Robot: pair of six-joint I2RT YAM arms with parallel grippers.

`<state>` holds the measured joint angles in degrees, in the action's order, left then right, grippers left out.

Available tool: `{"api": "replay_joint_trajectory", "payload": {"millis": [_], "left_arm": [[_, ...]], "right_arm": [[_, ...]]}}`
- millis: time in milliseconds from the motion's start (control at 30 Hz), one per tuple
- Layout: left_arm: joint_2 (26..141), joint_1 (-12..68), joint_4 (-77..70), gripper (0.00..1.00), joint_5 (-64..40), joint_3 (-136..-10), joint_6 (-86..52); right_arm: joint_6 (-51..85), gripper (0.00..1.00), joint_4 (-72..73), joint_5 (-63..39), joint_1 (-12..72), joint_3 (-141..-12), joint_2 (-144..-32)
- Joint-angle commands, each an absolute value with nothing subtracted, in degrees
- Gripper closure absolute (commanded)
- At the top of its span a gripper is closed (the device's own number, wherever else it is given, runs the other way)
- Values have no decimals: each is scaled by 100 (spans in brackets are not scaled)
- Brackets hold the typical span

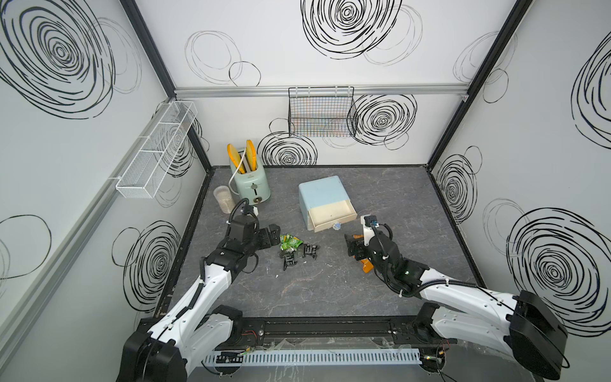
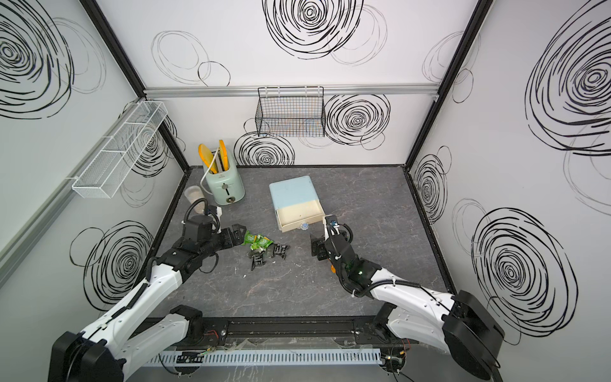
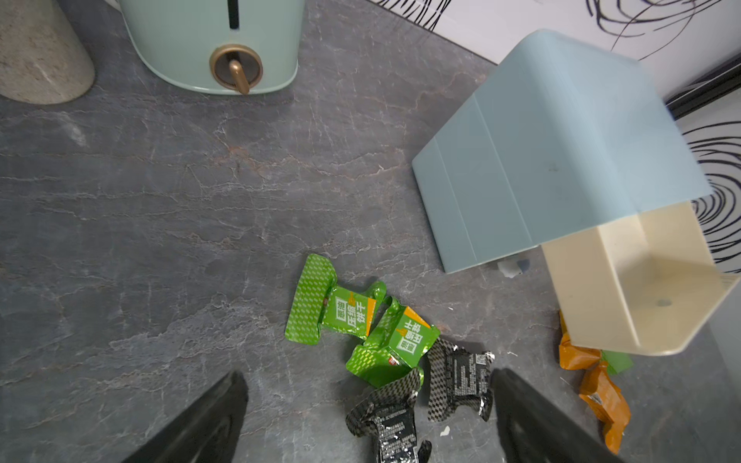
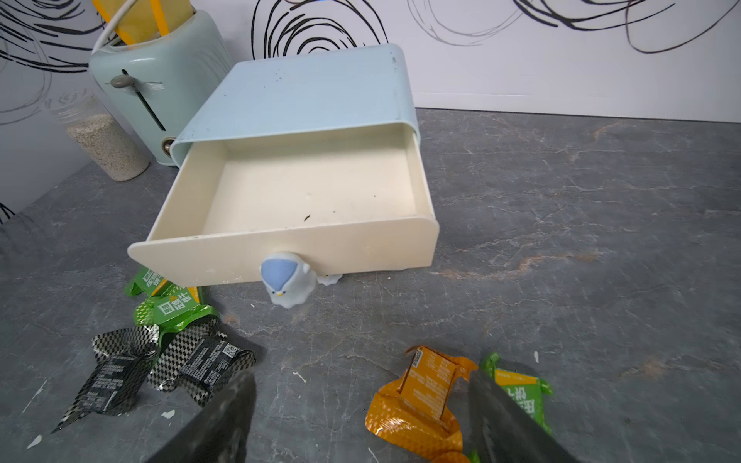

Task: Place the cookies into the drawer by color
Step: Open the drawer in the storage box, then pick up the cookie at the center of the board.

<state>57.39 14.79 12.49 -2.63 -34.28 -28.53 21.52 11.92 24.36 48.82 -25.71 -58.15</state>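
Right of drawer rim (image 4: 361, 244), bare tabletop (image 1: 396, 198); left end effector (image 3: 369, 381), right end effector (image 4: 361, 379) both released.

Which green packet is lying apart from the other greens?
The green packet beside the orange packet, at the right gripper. The other two green packets lie together by the black packets.
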Motion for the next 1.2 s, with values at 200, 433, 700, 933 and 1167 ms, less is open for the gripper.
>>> {"api": "replay_joint_trajectory", "payload": {"millis": [200, 433, 700, 933, 1167], "left_arm": [[7006, 1796, 499, 9, 152, -3533, -2530], [8013, 1975, 775, 16, 496, -4163, -1856], [8813, 2259, 1157, 20, 884, -4843, -1436], [9341, 2287, 1406, 26, 1016, -5133, -1362], [9500, 2286, 1441, 25, 996, -5124, -1346]], "right_arm": [[2384, 14, 550, 1276, 3733, -2091, -4622], [2268, 14, 340, 683, 3094, -1972, -4307], [2268, 13, 360, 585, 2957, -1903, -4289], [2294, 13, 297, 606, 2880, -1868, -4199], [2320, 13, 290, 609, 2828, -1816, -4166]]}}
